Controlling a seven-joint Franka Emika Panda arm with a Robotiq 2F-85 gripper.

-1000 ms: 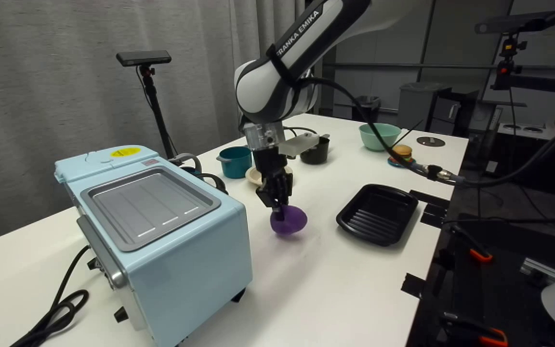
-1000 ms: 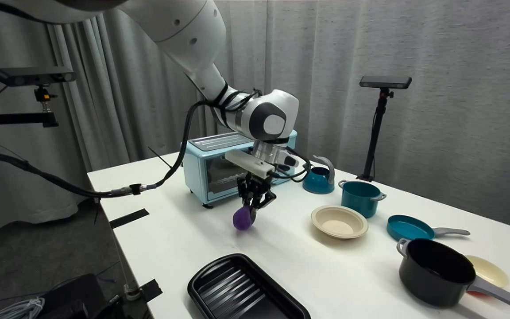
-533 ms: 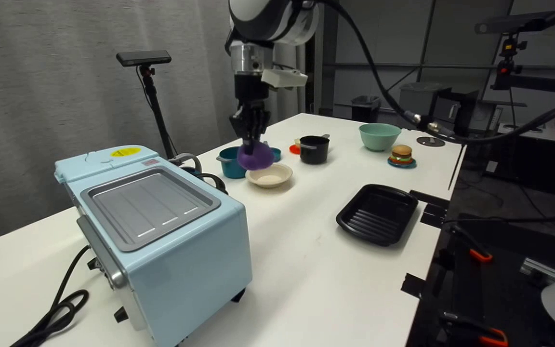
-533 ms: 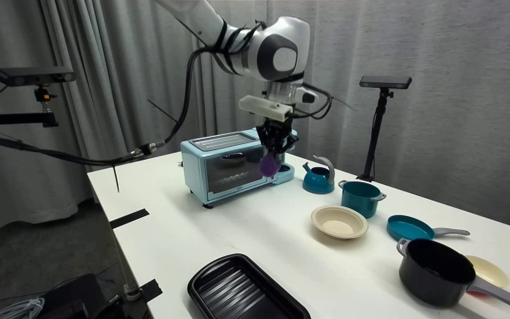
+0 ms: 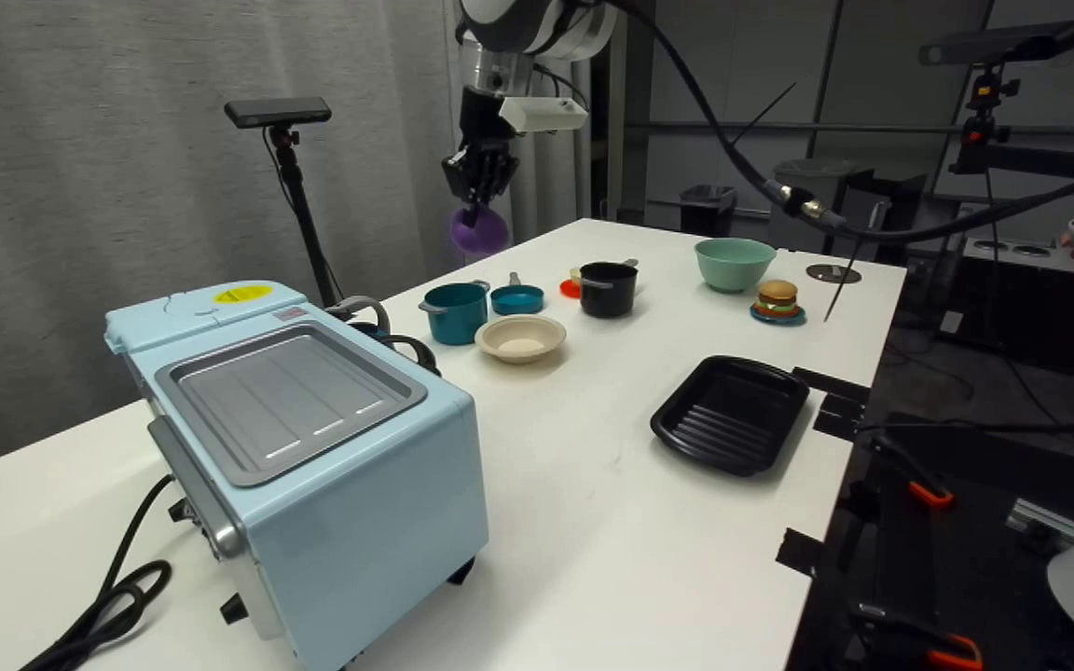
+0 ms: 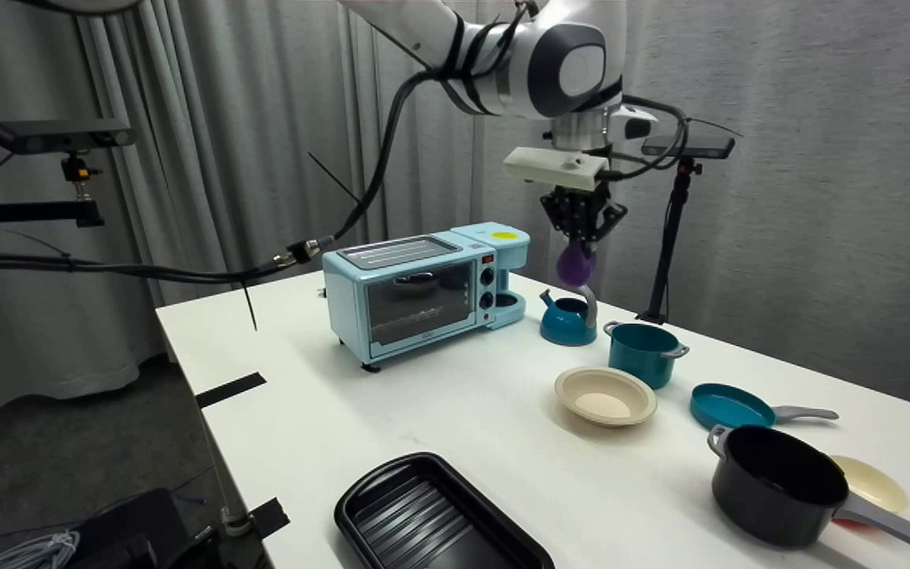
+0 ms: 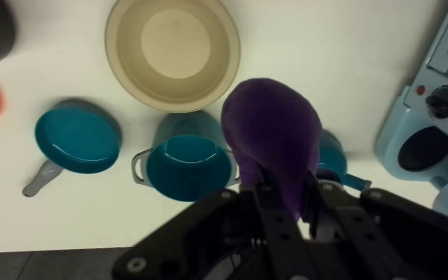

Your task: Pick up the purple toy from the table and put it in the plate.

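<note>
The purple toy, a rounded lump, shows in both exterior views (image 5: 483, 233) (image 6: 574, 267) and in the wrist view (image 7: 270, 116). My gripper (image 5: 474, 211) is shut on its narrower end and holds it well above the table (image 5: 584, 550). The gripper also shows in an exterior view (image 6: 580, 239) and in the wrist view (image 7: 288, 186). In an exterior view the toy overlaps the kettle's handle. The plate, a round cream dish, stands on the table in both exterior views (image 5: 520, 347) (image 6: 605, 401). In the wrist view the plate (image 7: 175, 42) lies up and left of the toy.
A teal pot (image 6: 644, 359) stands close by the plate, with a teal kettle (image 6: 568, 322) and teal pan (image 6: 727, 405) near it. A black saucepan (image 6: 775, 482), blue toaster oven (image 6: 415, 304), black ridged tray (image 5: 733, 419), mint bowl (image 5: 733, 264) and toy burger (image 5: 777, 296) also stand there.
My gripper has lifted the purple toy from low over the table, near the oven, to high up. It has moved across past the oven to above the kettle area. The plate has not moved.
</note>
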